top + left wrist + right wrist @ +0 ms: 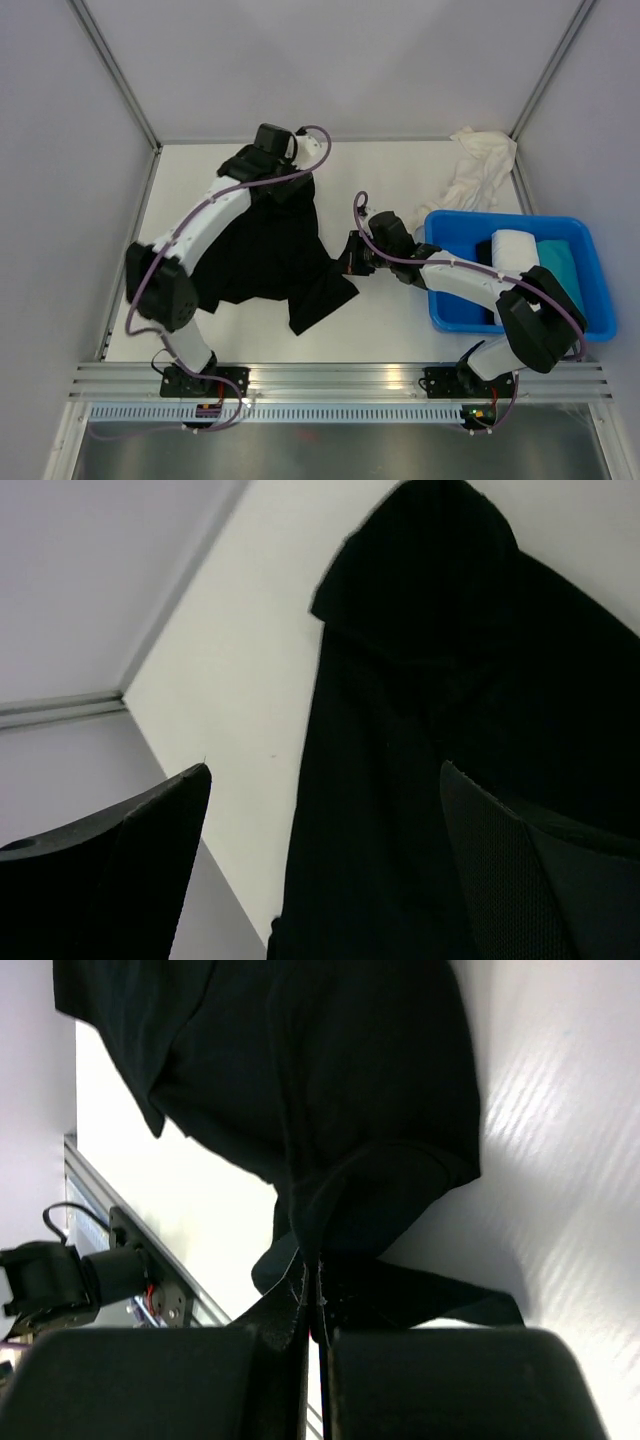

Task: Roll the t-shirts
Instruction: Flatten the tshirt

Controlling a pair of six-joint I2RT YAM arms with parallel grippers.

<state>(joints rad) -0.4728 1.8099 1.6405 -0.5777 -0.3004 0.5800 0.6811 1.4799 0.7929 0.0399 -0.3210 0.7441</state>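
From above, we are looking down on a white table (400, 180). A black t-shirt (260, 250) is lying spread and rumpled across its left half. The left gripper (288, 190) is hanging over the shirt's far edge. The right gripper (350, 255) is reaching in from the right and meeting the shirt's right sleeve. A cream-white t-shirt (480, 165) is lying crumpled in the far right corner. A blue tub (600, 290) is sitting at the right, with a teal t-shirt (560, 262) inside it.

From the left wrist, we are seeing the left gripper (325, 770) with its fingers (150, 860) standing wide apart and gripping nothing. The black t-shirt (450, 630) is lying below and beyond them on the table (240, 660).

From the right wrist, we are seeing the right gripper (312, 1295) with its fingers pressed together. They are pinching a bunched fold of the black t-shirt (330, 1080), and the cloth is gathering into creases at the grip. The rest of the shirt is lying on the table (560, 1110).
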